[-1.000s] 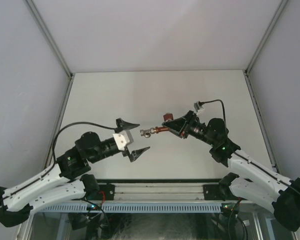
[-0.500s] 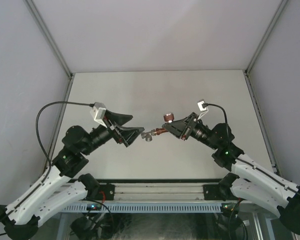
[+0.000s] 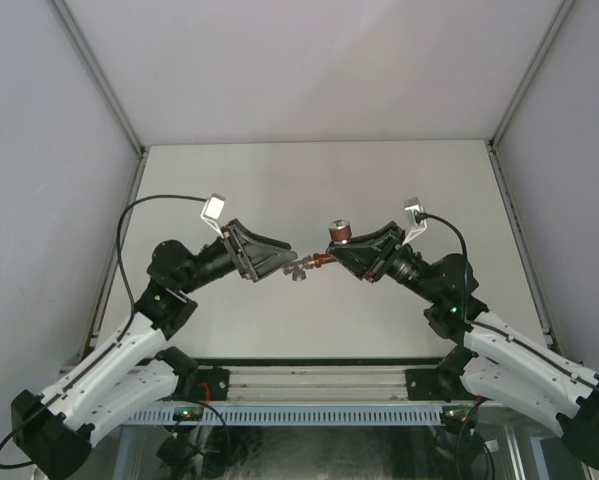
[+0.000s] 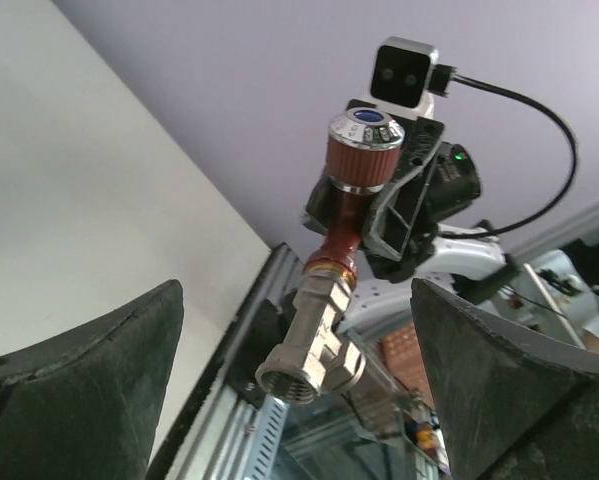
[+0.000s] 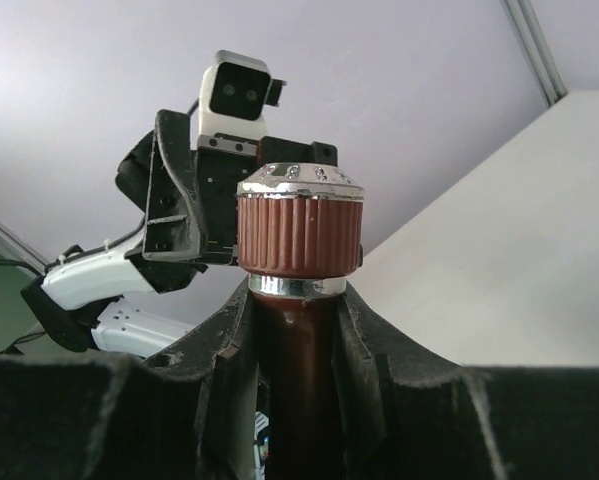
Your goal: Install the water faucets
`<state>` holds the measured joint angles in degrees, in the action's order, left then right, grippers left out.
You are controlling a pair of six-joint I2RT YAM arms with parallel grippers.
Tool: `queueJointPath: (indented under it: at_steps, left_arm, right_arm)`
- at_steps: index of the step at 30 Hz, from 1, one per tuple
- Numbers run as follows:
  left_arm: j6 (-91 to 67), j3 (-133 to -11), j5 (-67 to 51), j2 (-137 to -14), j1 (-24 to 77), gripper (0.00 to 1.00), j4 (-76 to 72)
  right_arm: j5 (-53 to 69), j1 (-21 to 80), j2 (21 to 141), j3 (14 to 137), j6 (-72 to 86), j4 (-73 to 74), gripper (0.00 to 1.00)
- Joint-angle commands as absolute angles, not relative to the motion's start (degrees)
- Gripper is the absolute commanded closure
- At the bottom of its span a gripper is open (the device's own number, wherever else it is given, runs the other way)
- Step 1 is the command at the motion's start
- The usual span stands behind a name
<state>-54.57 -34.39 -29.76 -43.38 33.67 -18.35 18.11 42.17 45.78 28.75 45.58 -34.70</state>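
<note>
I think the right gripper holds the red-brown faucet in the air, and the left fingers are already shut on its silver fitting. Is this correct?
Not quite. The left fingers are open: they stand apart on either side of the silver fitting without touching it, as the left wrist view shows. The right gripper does hold the red-brown faucet in the air.

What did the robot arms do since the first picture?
The left tool turned over and stayed in nearly the same place. It is now open on either side of the silver fitting, not gripping it. The right tool kept its hold on the red-brown faucet, which stayed raised in nearly the same spot.
</note>
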Motion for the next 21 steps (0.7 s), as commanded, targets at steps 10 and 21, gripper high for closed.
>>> queueJointPath:
  at_steps: [10, 21]
  left_arm:
    - [-62.6, -36.9, -48.8, -49.9, 33.4, 0.14, -33.6]
    - [-60.7, -37.7, -52.7, -50.6, 33.4, 0.42, -33.2]
  right_arm:
    - [16.7, 44.0, 46.2, 28.9, 44.6, -45.5, 1.0]
    - [15.3, 44.9, 46.7, 28.9, 44.8, -44.8, 1.0]
